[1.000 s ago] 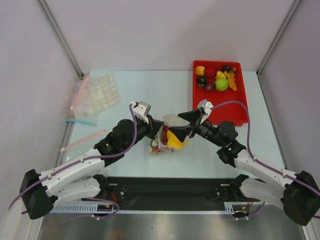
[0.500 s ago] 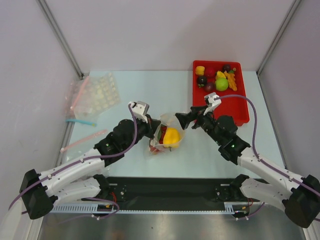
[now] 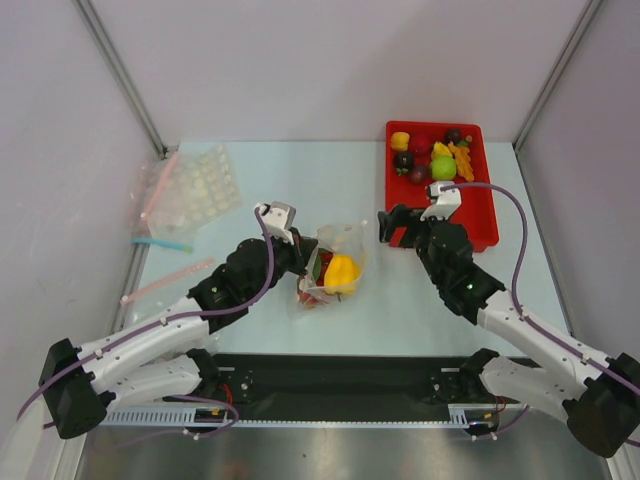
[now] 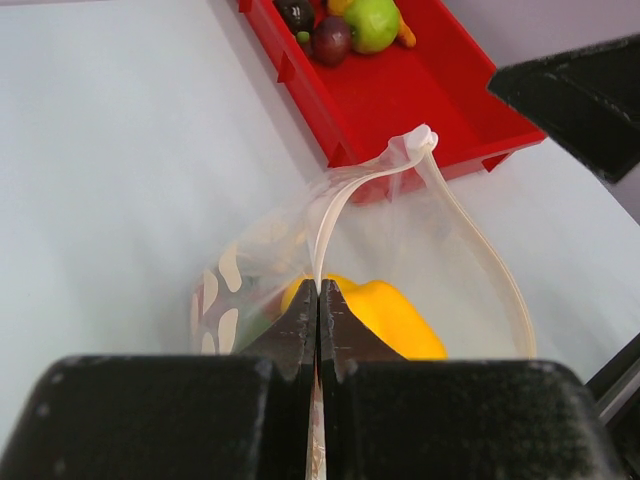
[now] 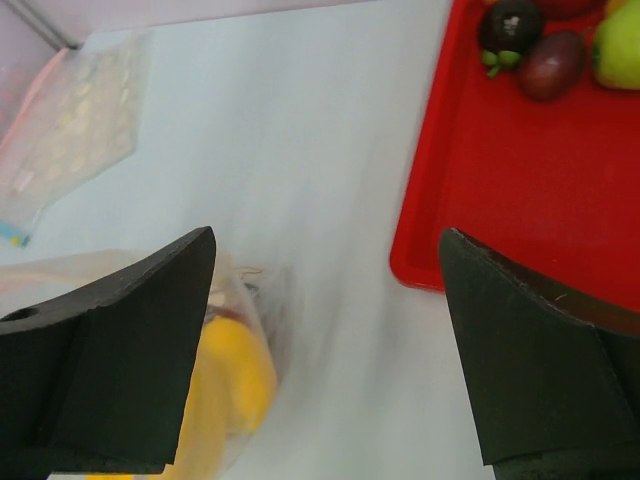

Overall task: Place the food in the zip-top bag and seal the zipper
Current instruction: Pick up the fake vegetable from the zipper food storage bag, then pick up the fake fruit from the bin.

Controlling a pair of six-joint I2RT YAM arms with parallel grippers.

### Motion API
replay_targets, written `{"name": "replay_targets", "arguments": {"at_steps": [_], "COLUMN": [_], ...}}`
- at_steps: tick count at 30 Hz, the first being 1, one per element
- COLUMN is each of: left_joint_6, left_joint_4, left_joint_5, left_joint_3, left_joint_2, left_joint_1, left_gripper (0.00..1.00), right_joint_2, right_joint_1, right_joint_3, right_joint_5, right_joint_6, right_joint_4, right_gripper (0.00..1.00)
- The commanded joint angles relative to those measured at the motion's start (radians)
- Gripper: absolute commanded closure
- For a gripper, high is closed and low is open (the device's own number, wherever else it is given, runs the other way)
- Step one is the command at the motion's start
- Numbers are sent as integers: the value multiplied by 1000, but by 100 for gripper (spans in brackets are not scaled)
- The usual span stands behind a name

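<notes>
The zip-top bag (image 3: 338, 255) stands open at the table's middle, with a yellow pepper (image 3: 342, 272) and small red pieces (image 3: 312, 295) inside. My left gripper (image 3: 310, 262) is shut on the bag's near rim and holds the mouth up. In the left wrist view the fingers (image 4: 320, 295) pinch the whitish zipper (image 4: 340, 200) above the pepper (image 4: 395, 315). My right gripper (image 3: 393, 226) is open and empty, between the bag and the red tray (image 3: 478, 215). In the right wrist view the gripper (image 5: 327, 240) has wide jaws, with the bag (image 5: 240, 340) at lower left. More food (image 3: 440, 155) lies in the tray.
The red tray (image 5: 500, 200) sits at the back right and holds a green fruit, dark purple fruits, orange pieces and a yellow pepper. Spare clear bags and a white dimpled sheet (image 3: 200, 185) lie at the far left, with a blue strip (image 3: 160, 243) and a pink strip (image 3: 165, 282).
My right gripper has left the yellow pepper inside the bag and drawn back to the right, toward the tray, open. The left gripper has kept its hold on the rim.
</notes>
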Motion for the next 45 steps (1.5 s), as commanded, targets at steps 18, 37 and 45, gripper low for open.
{"name": "replay_targets", "arguments": {"at_steps": [18, 37, 45], "left_joint_6": [-14, -31, -29], "left_joint_4": [-7, -7, -4], "left_joint_5": [-13, 30, 27], "left_joint_3": [38, 52, 53], "left_joint_2": [-4, 28, 50], "left_joint_1": [-5, -5, -5], "left_gripper": [100, 100, 100], "right_joint_2": [633, 1392, 1472], "right_joint_1": [-488, -505, -534], "right_joint_3": [651, 1530, 1534], "right_joint_5": [-240, -172, -226], "right_joint_6": [85, -114, -93], "right_joint_4": [-400, -897, -890], "right_gripper": [17, 14, 25]}}
